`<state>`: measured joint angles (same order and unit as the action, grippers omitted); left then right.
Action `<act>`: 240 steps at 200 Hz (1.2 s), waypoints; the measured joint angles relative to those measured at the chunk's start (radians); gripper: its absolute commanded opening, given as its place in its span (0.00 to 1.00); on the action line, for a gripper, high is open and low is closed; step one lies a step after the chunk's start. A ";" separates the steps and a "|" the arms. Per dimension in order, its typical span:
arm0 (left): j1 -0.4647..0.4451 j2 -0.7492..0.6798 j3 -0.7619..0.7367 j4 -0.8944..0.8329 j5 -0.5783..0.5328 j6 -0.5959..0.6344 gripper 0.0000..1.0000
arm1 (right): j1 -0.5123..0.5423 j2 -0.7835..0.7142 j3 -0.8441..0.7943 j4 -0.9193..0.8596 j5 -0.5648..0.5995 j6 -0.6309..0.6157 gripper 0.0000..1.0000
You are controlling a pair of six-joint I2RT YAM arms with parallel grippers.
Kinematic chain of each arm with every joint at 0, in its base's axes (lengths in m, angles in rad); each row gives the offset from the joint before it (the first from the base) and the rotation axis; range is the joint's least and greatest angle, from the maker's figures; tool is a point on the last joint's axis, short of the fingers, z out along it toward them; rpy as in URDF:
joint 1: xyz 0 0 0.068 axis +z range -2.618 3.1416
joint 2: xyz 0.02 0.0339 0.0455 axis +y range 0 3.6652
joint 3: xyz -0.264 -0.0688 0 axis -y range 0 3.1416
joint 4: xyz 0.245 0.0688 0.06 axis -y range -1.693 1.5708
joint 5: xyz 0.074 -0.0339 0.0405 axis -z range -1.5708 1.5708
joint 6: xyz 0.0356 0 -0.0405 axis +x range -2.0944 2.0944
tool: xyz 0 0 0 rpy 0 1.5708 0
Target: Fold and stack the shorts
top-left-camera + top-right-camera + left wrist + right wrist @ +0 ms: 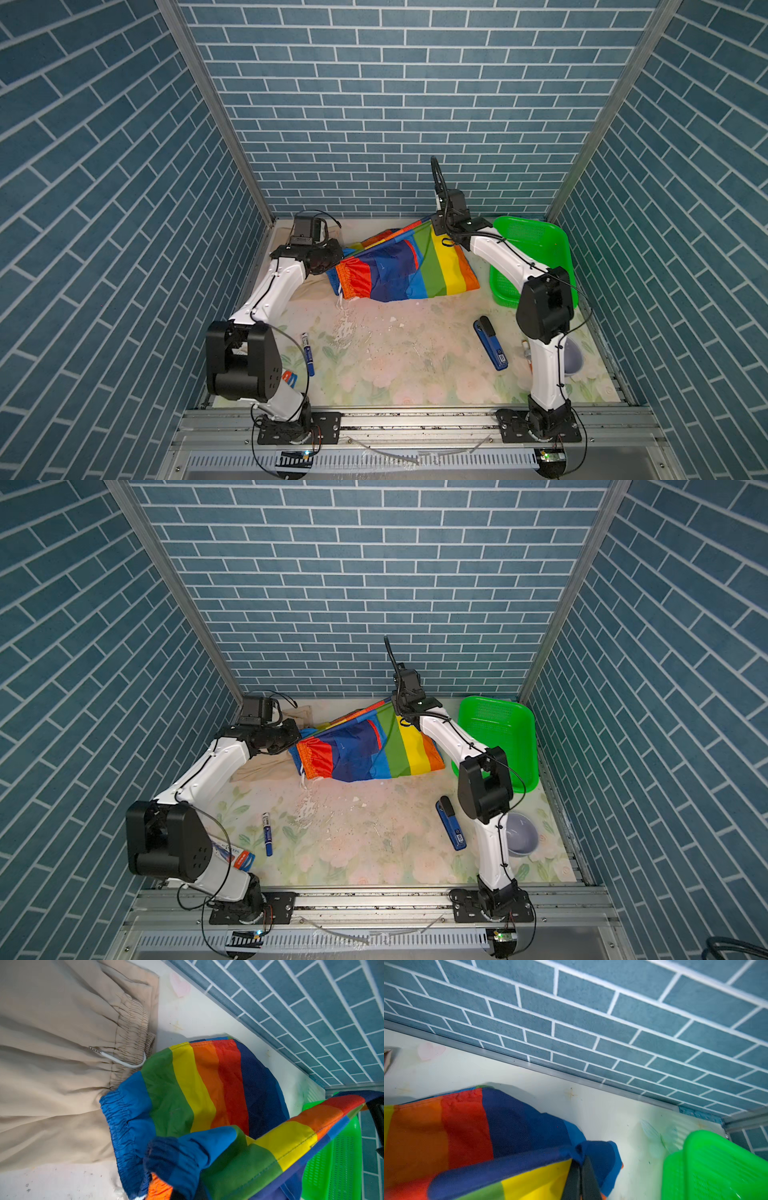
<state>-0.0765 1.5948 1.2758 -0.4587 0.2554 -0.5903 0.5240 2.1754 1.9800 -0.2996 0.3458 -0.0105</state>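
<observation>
rainbow shorts [403,270] lie mid-frame in both top views, one layer lifted | beige shorts [52,1064] lie partly beneath, toward the left | our left gripper [337,258] pinches their waistband end, our right gripper [581,1167] holds up their far edge | green basket [536,249] stands at right

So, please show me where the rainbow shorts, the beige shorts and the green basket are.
rainbow shorts [444,266]: a top view, on the yellow stripe.
beige shorts [52,1084]: left wrist view, on the plain cloth beside the waistband.
green basket [498,733]: a top view, on its bare mesh.
</observation>
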 measured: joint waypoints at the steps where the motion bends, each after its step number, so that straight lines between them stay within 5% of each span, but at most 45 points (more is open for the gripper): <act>1: 0.000 0.003 0.000 0.002 0.000 0.000 0.00 | 0.000 0.010 0.010 0.000 0.000 -0.002 0.00; 66: 0.009 0.183 0.003 0.086 -0.027 -0.017 0.00 | 0.001 0.367 0.355 0.004 0.005 -0.066 0.00; 141: 0.040 0.221 -0.014 0.141 -0.039 -0.027 0.00 | 0.011 0.511 0.457 0.108 -0.018 -0.106 0.00; 170: 0.056 0.229 -0.024 0.122 -0.083 -0.024 0.00 | 0.006 0.534 0.467 0.160 0.003 -0.127 0.43; 192: 0.095 0.242 -0.043 0.074 -0.131 -0.024 0.00 | -0.045 0.537 0.467 0.173 0.036 -0.125 0.57; 213: 0.111 0.257 -0.044 0.056 -0.149 -0.021 0.18 | -0.091 0.533 0.470 0.151 0.040 -0.105 0.61; 240: 0.109 0.255 -0.044 0.045 -0.154 -0.017 0.54 | -0.126 0.458 0.409 0.081 0.000 -0.056 0.65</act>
<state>0.0326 1.8496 1.2320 -0.4141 0.1017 -0.6075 0.3981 2.6335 2.3886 -0.2188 0.3462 -0.0669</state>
